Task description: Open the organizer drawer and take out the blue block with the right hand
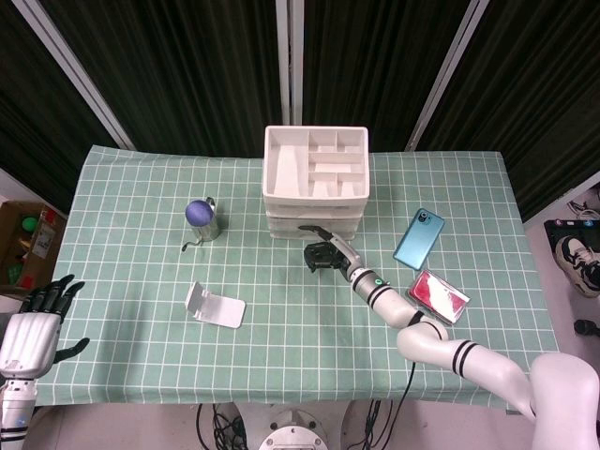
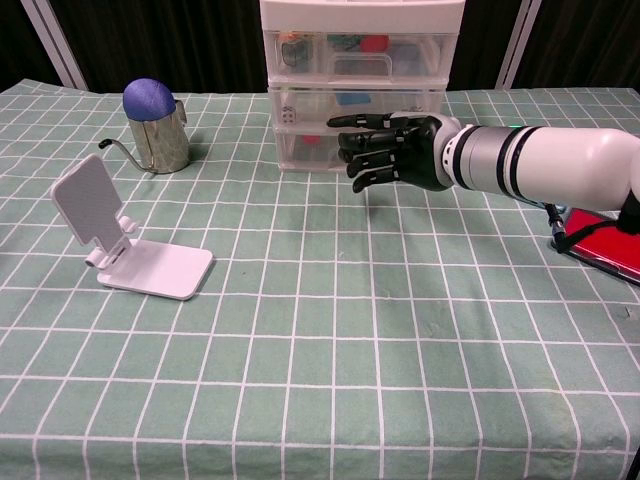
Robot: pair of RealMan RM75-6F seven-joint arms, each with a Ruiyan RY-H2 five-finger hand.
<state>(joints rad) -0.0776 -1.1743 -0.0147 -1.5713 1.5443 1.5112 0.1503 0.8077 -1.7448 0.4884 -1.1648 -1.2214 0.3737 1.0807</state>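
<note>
The white three-drawer organizer (image 1: pixel 316 178) stands at the back middle of the table, all drawers pushed in. Through the clear front of the middle drawer (image 2: pixel 360 103) a blue block (image 2: pixel 352 98) shows beside a white die. My right hand (image 2: pixel 385 150) hovers right in front of the lower drawers, fingers stretched out to the left and holding nothing; whether it touches the front I cannot tell. From above, the right hand (image 1: pixel 322 253) lies just before the organizer. My left hand (image 1: pixel 37 319) hangs at the table's near left edge, fingers apart and empty.
A steel mug with a purple ball (image 2: pixel 153 125) stands at the left of the organizer. A white phone stand (image 2: pixel 115 235) sits near the left front. A teal phone (image 1: pixel 419 239) and a red case (image 1: pixel 439 295) lie on the right by my forearm.
</note>
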